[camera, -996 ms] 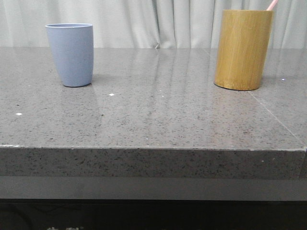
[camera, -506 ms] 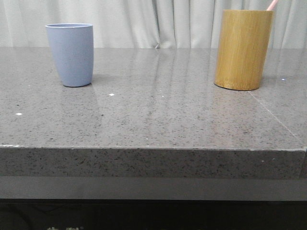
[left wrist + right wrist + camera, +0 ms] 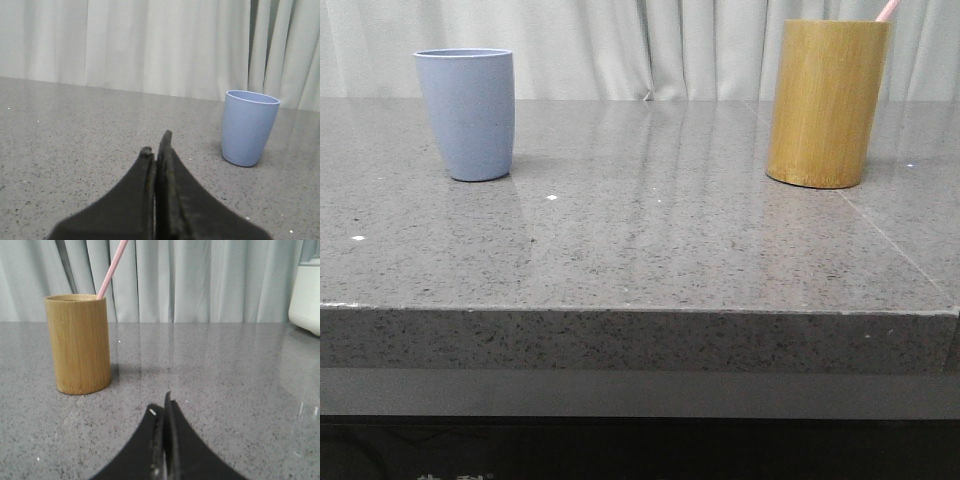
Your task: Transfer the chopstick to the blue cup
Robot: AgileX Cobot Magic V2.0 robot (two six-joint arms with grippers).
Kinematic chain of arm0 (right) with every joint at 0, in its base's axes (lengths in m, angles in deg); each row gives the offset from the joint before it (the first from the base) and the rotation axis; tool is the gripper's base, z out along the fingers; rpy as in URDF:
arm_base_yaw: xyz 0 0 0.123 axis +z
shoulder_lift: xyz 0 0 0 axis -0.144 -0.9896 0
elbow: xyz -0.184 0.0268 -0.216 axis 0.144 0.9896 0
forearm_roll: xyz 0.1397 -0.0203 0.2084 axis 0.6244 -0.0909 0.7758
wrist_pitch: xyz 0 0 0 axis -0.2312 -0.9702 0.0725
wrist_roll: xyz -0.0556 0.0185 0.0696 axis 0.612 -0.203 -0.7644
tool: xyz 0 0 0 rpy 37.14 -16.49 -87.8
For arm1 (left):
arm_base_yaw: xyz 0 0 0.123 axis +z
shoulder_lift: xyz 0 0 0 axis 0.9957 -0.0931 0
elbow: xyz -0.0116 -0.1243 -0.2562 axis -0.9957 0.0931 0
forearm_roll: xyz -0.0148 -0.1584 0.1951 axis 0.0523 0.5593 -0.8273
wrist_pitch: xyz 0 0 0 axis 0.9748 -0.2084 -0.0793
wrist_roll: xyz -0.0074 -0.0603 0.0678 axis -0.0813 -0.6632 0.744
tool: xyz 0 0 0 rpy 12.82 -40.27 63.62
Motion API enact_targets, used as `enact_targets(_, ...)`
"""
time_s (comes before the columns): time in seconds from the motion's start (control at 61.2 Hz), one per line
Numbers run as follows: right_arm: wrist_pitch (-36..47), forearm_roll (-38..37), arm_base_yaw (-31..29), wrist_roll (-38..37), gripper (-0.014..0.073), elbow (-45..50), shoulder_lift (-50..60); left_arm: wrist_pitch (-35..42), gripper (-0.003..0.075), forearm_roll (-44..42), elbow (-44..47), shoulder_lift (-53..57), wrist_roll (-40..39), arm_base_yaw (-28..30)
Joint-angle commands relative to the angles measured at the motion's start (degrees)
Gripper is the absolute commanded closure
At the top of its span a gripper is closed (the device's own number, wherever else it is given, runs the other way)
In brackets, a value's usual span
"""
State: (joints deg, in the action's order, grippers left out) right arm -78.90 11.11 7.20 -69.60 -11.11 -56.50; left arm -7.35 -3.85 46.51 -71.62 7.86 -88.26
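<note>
The grey stone table (image 3: 650, 240) carries a tall bamboo holder (image 3: 827, 103) on the right and the blue cup (image 3: 467, 113) well apart on the left. The pink chopstick (image 3: 112, 269) stands in the holder, its long axis leaning up and away from the rim. The right hand (image 3: 163, 412) is pressed together, empty, with the holder ahead and to one side; it looks the nearer one. The left hand (image 3: 156, 150), also closed, faces the cup.
</note>
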Motion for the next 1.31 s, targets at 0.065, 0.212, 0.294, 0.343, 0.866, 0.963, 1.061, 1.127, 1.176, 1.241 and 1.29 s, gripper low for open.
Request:
enact_targets(0.065,-1.66,-0.69,-0.24,0.42,0.066,-10.86,1.13,0.73,0.0739,0.39,-9.79,1.0,0.0,0.19)
enact_targets(0.212,-11.0,-2.14,-0.24,0.42,0.066,-23.12,-2.11,-10.68,0.0739,-0.16,-22.62,-2.45,0.0,0.19)
enact_targets(0.294,-16.49,-2.24,-0.24,0.42,0.066,-29.79,-5.57,-16.12,0.0739,-0.28,-29.5,-6.5,0.86,0.19)
enact_targets(0.343,-19.44,-2.24,-0.24,0.42,0.066,-33.36,-8.02,-18.71,0.0739,-0.28,-33.25,-9.15,0.86,0.19)
enact_targets(0.866,-34.33,-0.81,-0.24,0.42,0.066,-48.23,-30.66,-27.19,0.0739,2.1,-47.28,-32.26,0.86,0.19)
enact_targets(0.963,-36.07,-0.4,-0.21,0.42,0.066,-48.23,-32.95,-28.42,0.0739,1.57,-47.28,-35.03,0.86,0.19)
enact_targets(1.061,-38.41,-0.08,0.18,0.69,0.0654,-48.23,-34.58,-29.09,0.0738,-0.31,-47.28,-37.35,1.3,0.19)
enact_targets(1.127,-39.47,1.03,0.96,2.15,0.0599,-48.23,-35.32,-29.59,0.0715,-0.63,-47.62,-39.01,2.71,0.19)
enact_targets(1.176,-39.97,2.38,1.73,3.2,0.0502,-48.36,-35.75,-29.99,0.066,-0.63,-47.88,-40.15,3.86,0.19)
enact_targets(1.241,-40.09,3.55,2.77,4.36,0.0352,-48.42,-35.82,-29.99,0.0546,-0.47,-48.28,-41.37,4.07,0.19)
enact_targets(1.29,-40.03,3.62,3.53,4.69,0.0244,-48.42,-35.82,-30.24,0.0437,-0.01,-48.68,-42.21,4.07,0.19)
